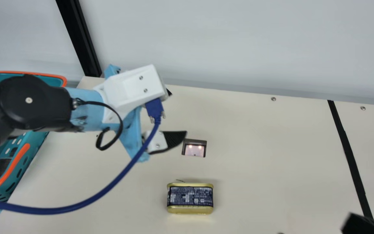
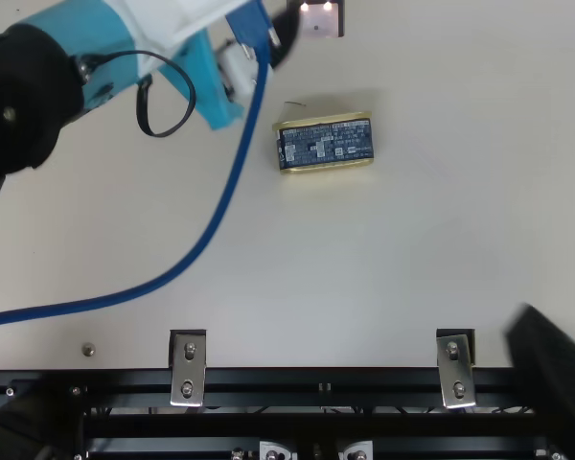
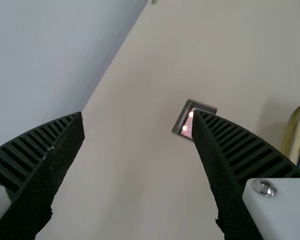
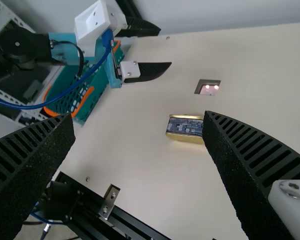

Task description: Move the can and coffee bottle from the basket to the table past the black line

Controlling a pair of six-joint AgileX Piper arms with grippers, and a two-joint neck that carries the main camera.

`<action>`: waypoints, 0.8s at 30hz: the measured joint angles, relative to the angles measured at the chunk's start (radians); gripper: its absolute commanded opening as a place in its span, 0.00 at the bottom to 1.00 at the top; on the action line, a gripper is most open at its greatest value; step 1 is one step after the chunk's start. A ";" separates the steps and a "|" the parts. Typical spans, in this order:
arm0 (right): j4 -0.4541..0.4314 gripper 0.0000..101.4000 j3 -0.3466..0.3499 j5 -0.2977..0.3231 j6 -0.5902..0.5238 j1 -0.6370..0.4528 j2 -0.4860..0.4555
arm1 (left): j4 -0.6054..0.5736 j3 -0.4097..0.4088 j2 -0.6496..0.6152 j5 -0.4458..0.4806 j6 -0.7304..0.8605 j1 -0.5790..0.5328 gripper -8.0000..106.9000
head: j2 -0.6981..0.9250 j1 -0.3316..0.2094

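My left gripper [image 1: 179, 112] is over the table just left of the small lit square, open with nothing between its fingers; in the left wrist view that gripper [image 3: 137, 116] has its fingers wide apart. The can [image 1: 190, 199], a gold flat tin with a dark blue label, rests on the table left of the black line [image 1: 349, 156]. The teal basket [image 1: 36, 152] with orange handles is at the far left, partly behind my left arm. My right gripper [image 1: 365, 224] is at the main view's bottom right; in the right wrist view that gripper [image 4: 139, 114] is open and empty.
A small dark-framed square with two lights [image 1: 194, 148] is set in the table beyond the can. A blue cable [image 1: 109, 188] loops from my left wrist over the table's left part. A pale wall [image 1: 222, 42] stands behind the table, and a black rail [image 2: 297, 381] borders its near edge.
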 measured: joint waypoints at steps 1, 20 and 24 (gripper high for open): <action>-0.002 1.00 -0.015 -0.002 -0.013 0.019 0.036 | 0.067 0.008 -0.008 -0.025 -0.045 0.007 0.85 | 0.000 0.000; 0.216 1.00 -0.201 0.157 -0.640 -0.215 0.557 | 0.873 0.227 -0.232 -0.126 -0.665 -0.003 0.85 | 0.000 0.000; 0.218 1.00 -0.216 0.159 -0.733 -0.190 0.631 | 0.939 0.317 -0.294 -0.177 -0.763 -0.005 0.85 | 0.000 0.000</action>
